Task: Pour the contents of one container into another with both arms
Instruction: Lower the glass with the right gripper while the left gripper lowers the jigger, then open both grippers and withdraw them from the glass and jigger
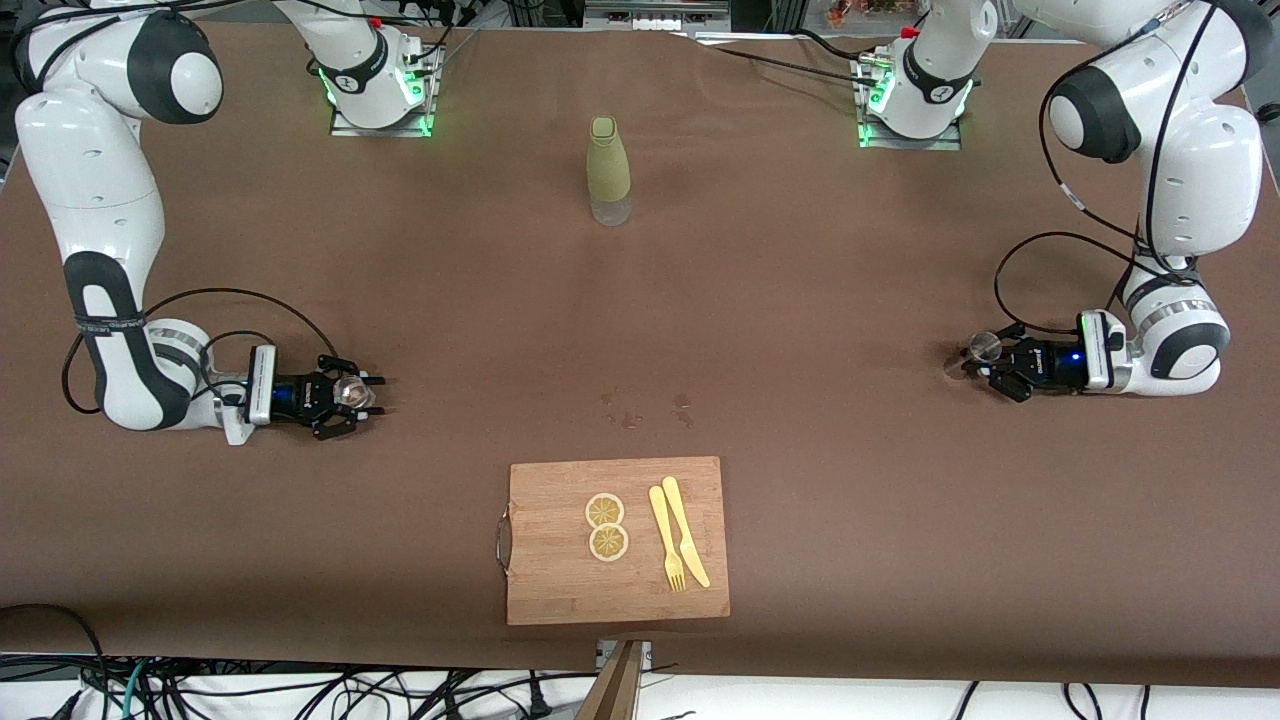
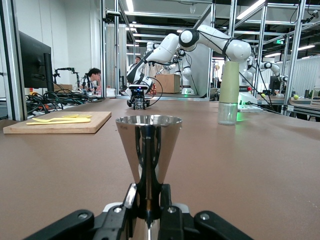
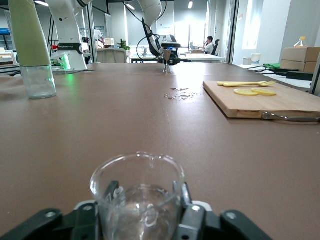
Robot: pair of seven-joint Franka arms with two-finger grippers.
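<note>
The tiny clear glass cup (image 1: pixel 352 390) (image 3: pixel 137 195) stands upright, low at the table near the right arm's end, inside my right gripper (image 1: pixel 366 393) (image 3: pixel 147 192). A film of liquid shows in its base. The silvery hourglass jigger (image 1: pixel 985 347) (image 2: pixel 149 145) is upright near the left arm's end, and my left gripper (image 1: pixel 990 362) (image 2: pixel 149 200) is shut on its narrow waist. Both hands lie low and point toward each other across the table.
A tall olive-green bottle (image 1: pixel 609 170) stands mid-table toward the robots' bases. Nearer the front camera lies a wooden cutting board (image 1: pixel 560 590) with two lemon slices (image 1: pixel 606 526), a yellow fork and a knife (image 1: pixel 678 540). Wet drops (image 1: pixel 645 410) mark the cloth beside the board.
</note>
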